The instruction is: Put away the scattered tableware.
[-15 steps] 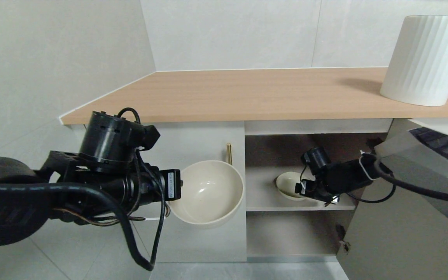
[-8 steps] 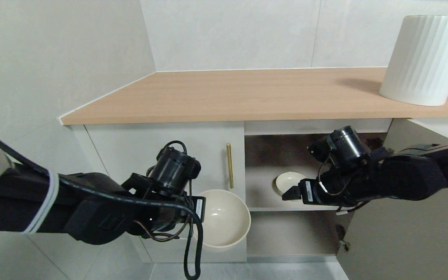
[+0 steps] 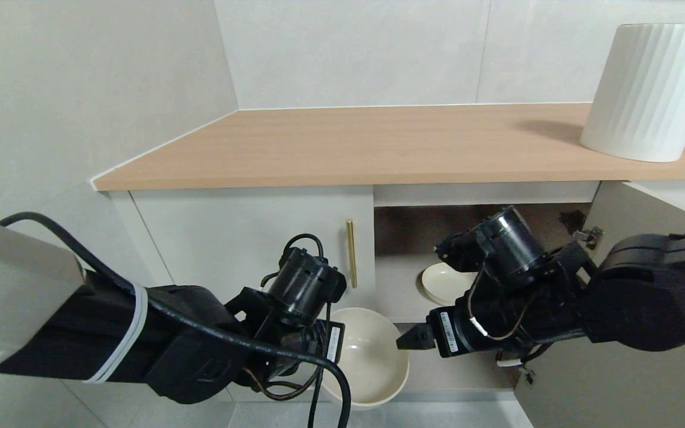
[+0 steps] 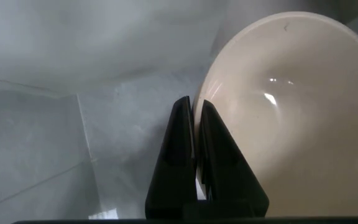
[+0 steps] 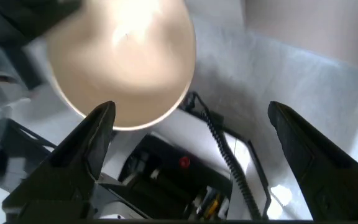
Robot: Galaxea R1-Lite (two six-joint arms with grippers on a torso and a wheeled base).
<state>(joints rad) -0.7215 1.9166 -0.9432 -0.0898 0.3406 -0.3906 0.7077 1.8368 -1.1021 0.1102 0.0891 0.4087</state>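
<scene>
A large cream bowl (image 3: 372, 362) hangs low in front of the open cabinet, with my left gripper (image 3: 333, 345) shut on its rim. In the left wrist view the two fingers (image 4: 180, 124) pinch the wall of the bowl (image 4: 291, 112). My right gripper (image 3: 409, 342) sits just right of the bowl's rim, pointing at it. Its fingers (image 5: 101, 121) are spread wide, with the bowl (image 5: 123, 56) beyond them and nothing between them. A smaller cream dish (image 3: 440, 284) rests on the cabinet's middle shelf (image 3: 399, 297), partly hidden by my right arm.
The cabinet's left door with a gold handle (image 3: 350, 252) is shut and its right door (image 3: 616, 368) is swung open. A wooden countertop (image 3: 378, 142) runs above, carrying a tall white ribbed container (image 3: 651, 89) at the right. The lower compartment (image 3: 467, 371) lies behind the bowl.
My left arm carried the bowl down and to the right, to the open compartment. My right gripper drew back from the small dish on the shelf and moved up and left beside the bowl.
</scene>
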